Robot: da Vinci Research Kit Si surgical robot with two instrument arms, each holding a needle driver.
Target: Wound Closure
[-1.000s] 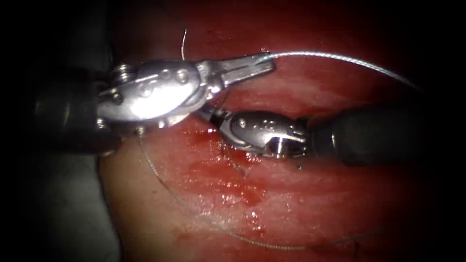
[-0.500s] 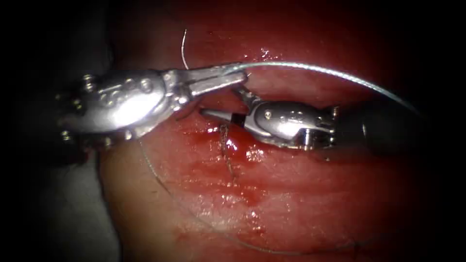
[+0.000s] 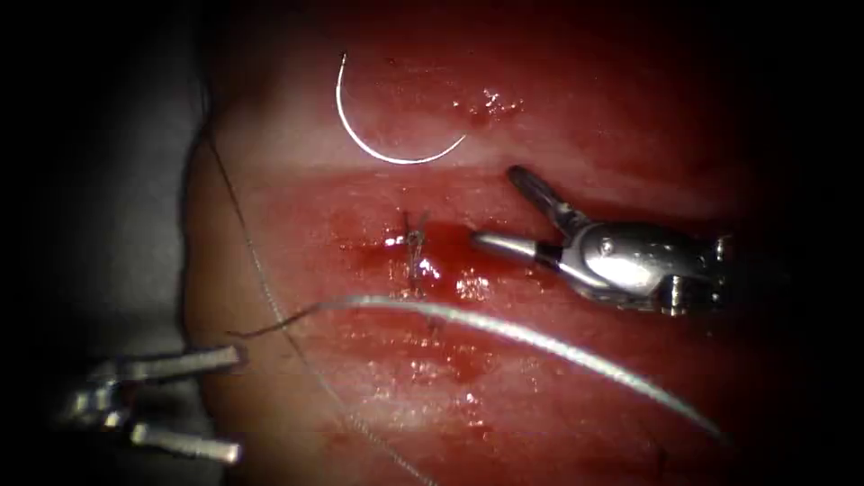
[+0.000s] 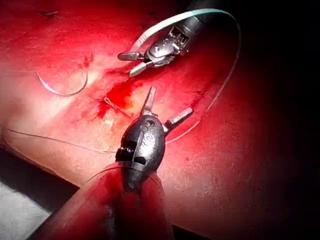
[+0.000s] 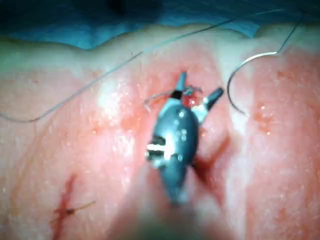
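The curved needle [image 3: 378, 155] lies loose on the tissue [image 3: 558, 396], beyond the knotted stitch [image 3: 416, 250]; neither tool holds it and it is not in the tissue. My right tool [image 3: 493, 205] stands open just right of the stitch, holding nothing. At the tissue's left edge, my left tool [image 3: 236, 403] is open and also holds nothing. A thick strand of thread [image 3: 504, 328] drapes across the tissue in front of the stitch. The left wrist view has my left tool [image 4: 170, 102] open, the right tool [image 4: 127, 64] and the needle [image 4: 65, 91]. In the right wrist view my right tool [image 5: 200, 85] gapes beside the needle [image 5: 235, 85].
Red fluid [image 3: 450, 360] wets the tissue around and below the stitch. A thin thread [image 3: 270, 297] runs down along the tissue's left edge. A grey cloth [image 3: 108, 225] lies left of the tissue. An older stitch [image 5: 65, 210] sits further along.
The left tool let go of the thread, opened and drew back to the lower left. The right tool opened and moved right. The thread dropped across the tissue, and the needle is uncovered.
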